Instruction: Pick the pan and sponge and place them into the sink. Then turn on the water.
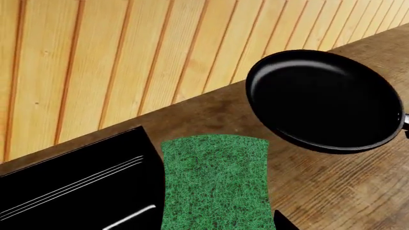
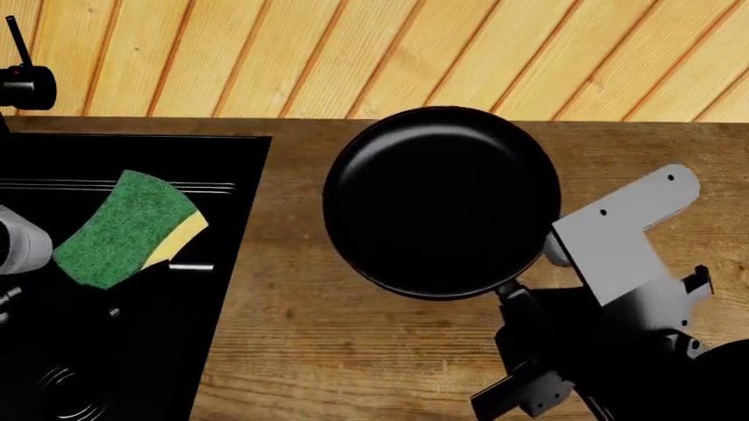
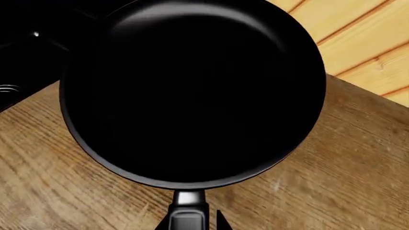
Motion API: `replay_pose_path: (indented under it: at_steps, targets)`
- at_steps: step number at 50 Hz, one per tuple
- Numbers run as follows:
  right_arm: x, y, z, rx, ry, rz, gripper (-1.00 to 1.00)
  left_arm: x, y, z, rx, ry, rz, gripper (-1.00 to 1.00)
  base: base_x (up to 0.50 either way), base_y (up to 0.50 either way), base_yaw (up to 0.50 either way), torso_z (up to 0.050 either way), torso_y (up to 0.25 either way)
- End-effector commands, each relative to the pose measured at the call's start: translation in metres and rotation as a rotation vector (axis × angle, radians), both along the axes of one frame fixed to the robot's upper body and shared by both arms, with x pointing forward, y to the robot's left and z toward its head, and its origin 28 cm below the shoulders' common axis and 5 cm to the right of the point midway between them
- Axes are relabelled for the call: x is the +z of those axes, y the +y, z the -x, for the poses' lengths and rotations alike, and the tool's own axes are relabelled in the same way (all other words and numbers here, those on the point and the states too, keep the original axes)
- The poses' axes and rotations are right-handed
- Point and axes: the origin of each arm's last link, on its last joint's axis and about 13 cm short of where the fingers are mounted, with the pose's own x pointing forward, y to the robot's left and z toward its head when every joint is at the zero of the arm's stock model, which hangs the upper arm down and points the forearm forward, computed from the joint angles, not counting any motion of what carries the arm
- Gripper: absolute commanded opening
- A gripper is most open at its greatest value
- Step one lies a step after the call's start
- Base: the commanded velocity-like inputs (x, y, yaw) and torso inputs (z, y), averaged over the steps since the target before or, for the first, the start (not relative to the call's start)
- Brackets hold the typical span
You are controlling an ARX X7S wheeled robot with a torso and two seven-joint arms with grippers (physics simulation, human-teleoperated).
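Note:
The black pan (image 2: 443, 202) is over the wooden counter, right of the sink (image 2: 240, 153). My right gripper (image 2: 517, 305) is shut on its handle (image 3: 188, 218), with the jaws on either side of it at the near end. The pan also shows in the left wrist view (image 1: 326, 98), with a shadow under its rim. My left gripper (image 2: 129, 241) is shut on the sponge (image 2: 117, 230) and holds it, green side up, over the sink's basin. In the left wrist view the sponge (image 1: 214, 184) sits between the jaws, next to the sink's edge (image 1: 76, 182). No water stream shows.
The black faucet (image 2: 26, 83) stands at the back left behind the sink. A round drain (image 2: 65, 395) lies in the basin's near corner. A wooden plank wall (image 2: 468, 53) backs the brown counter (image 2: 339, 351).

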Motion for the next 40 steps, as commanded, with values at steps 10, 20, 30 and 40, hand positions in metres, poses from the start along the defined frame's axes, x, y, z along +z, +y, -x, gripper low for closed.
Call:
replay_pose_path:
  at_steps: [10,20,30,40]
  targets:
    - [0.009,-0.009,0.009,0.019,-0.105,0.011,-1.00,0.000,0.017,0.007,0.035,0.005,0.004,-1.00,0.00,0.00,0.00,0.000,0.002]
    - [0.008,-0.008,0.009,0.034,-0.105,0.010,-1.00,-0.002,0.016,0.008,0.042,0.010,0.007,-1.00,0.00,0.35,0.00,0.001,0.001]
    - [0.007,-0.007,0.011,0.045,-0.100,0.017,-1.00,-0.005,0.016,0.009,0.035,0.021,0.006,-1.00,0.00,0.50,0.00,0.000,0.002]
    - [0.003,-0.007,0.012,0.046,-0.094,-0.004,-1.00,-0.007,0.011,0.005,0.036,0.022,0.001,-1.00,0.00,0.50,0.00,0.001,0.001]
